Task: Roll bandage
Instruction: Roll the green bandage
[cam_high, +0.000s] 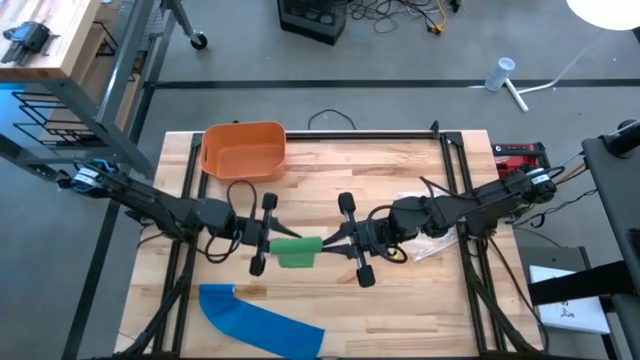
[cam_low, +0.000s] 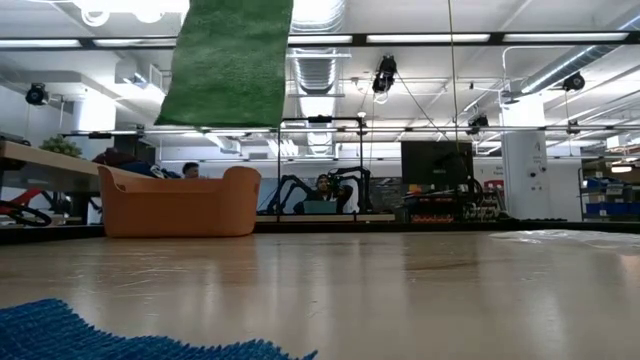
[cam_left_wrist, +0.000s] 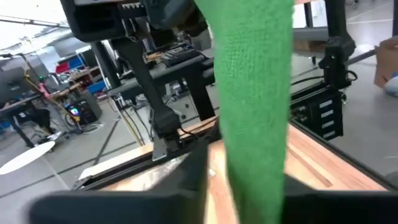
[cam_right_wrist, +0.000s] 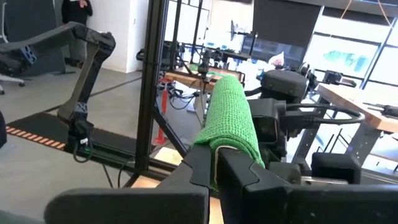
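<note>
Left gripper (cam_high: 268, 243) is closing on one end of the green bandage (cam_high: 298, 252); right gripper (cam_high: 335, 243) is pinched shut on the other end, so the strip hangs between them above mid-table. From left to right on the pale wooden table (cam_high: 400, 310): blue cloth (cam_high: 262, 322) at the near edge, orange bin (cam_high: 244, 150) at the back, clear plastic wrapper (cam_high: 425, 243) under the right arm. Beyond the table are workbenches, monitors and seated people (cam_low: 322, 188) under ceiling strip lights. No legible labels.
</note>
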